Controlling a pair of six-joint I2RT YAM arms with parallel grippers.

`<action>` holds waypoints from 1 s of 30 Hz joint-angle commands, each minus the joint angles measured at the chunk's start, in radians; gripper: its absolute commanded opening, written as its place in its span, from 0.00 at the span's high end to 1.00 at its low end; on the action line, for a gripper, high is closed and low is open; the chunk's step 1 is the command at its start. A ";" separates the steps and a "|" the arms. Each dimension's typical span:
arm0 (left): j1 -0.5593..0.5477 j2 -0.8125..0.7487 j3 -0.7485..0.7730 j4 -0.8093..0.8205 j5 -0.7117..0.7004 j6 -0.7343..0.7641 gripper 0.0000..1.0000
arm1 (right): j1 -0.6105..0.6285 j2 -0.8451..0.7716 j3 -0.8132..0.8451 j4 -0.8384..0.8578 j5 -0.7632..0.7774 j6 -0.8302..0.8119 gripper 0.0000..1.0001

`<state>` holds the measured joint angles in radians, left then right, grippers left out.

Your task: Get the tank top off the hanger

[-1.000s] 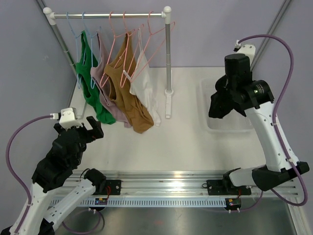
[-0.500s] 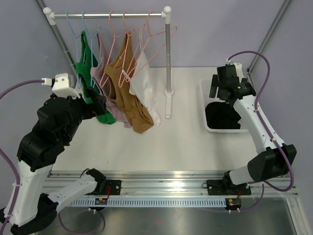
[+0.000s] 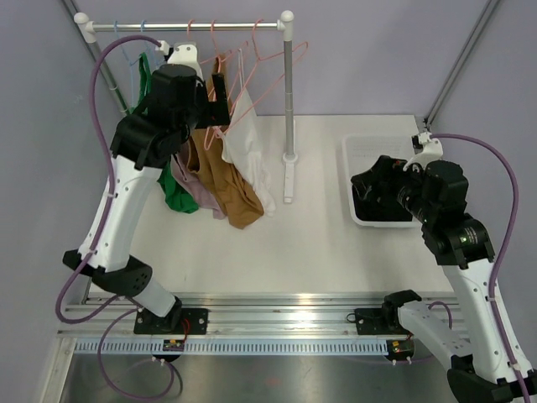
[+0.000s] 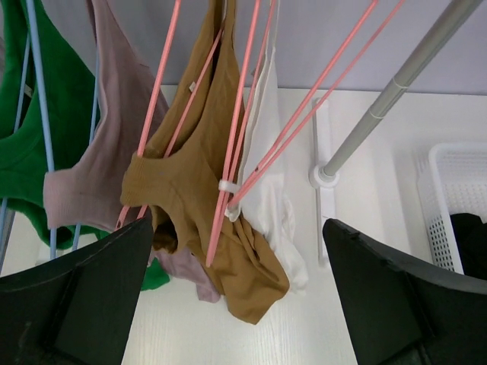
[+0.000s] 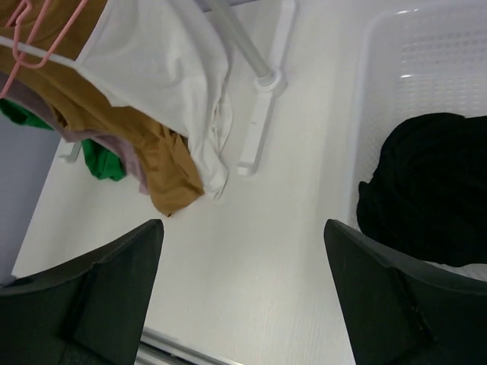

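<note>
Several tank tops hang on a rack: green (image 3: pixel 174 191), mauve (image 3: pixel 204 198), brown (image 3: pixel 232 191) and white (image 3: pixel 252 159). The brown one (image 4: pixel 221 251) is on a pink hanger (image 4: pixel 236 144), with the white one (image 4: pixel 275 213) just to its right. My left gripper (image 3: pixel 220 99) is raised high beside the hangers, open and empty (image 4: pixel 240 304); it looks down on the brown top without touching it. My right gripper (image 3: pixel 367 186) hovers over the left edge of the basket, open and holding nothing (image 5: pixel 243 296).
A white basket (image 3: pixel 357 151) at the right holds a black garment (image 5: pixel 426 198). The rack's upright pole (image 3: pixel 289 101) and its foot (image 3: pixel 289 180) stand right of the clothes. An empty pink hanger (image 3: pixel 273 59) hangs at the rail's right end. Grey walls close in behind.
My left arm rose from low at the table's left up to the hangers. My right gripper let the black garment go into the basket, opened, and drew back toward the near side.
</note>
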<state>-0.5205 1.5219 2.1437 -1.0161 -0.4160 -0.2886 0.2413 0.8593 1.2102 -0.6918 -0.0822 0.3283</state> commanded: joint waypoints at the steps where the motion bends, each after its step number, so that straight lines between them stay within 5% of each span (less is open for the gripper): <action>1: 0.056 0.076 0.137 -0.007 0.089 0.072 0.05 | -0.002 -0.009 -0.073 0.055 -0.197 0.038 0.07; 8: 0.135 0.259 0.303 0.030 0.203 0.129 0.18 | -0.002 -0.054 -0.090 0.048 -0.320 0.038 0.10; 13: 0.201 0.326 0.298 0.077 0.315 0.111 0.39 | -0.002 -0.097 -0.113 0.061 -0.360 0.038 0.10; 19: 0.209 0.389 0.300 0.116 0.305 0.120 0.43 | -0.002 -0.097 -0.110 0.067 -0.389 0.043 0.12; 21: 0.211 0.405 0.300 0.122 0.315 0.124 0.64 | -0.002 -0.101 -0.115 0.072 -0.393 0.043 0.12; 26: 0.211 0.400 0.298 0.129 0.321 0.117 0.77 | -0.002 -0.105 -0.124 0.077 -0.393 0.046 0.12; 30: 0.211 0.368 0.297 0.140 0.321 0.095 1.00 | -0.002 -0.103 -0.123 0.080 -0.401 0.049 0.13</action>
<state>-0.3149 1.9423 2.4115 -0.9386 -0.1207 -0.1875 0.2413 0.7605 1.0885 -0.6544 -0.4480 0.3641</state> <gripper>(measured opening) 0.055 0.876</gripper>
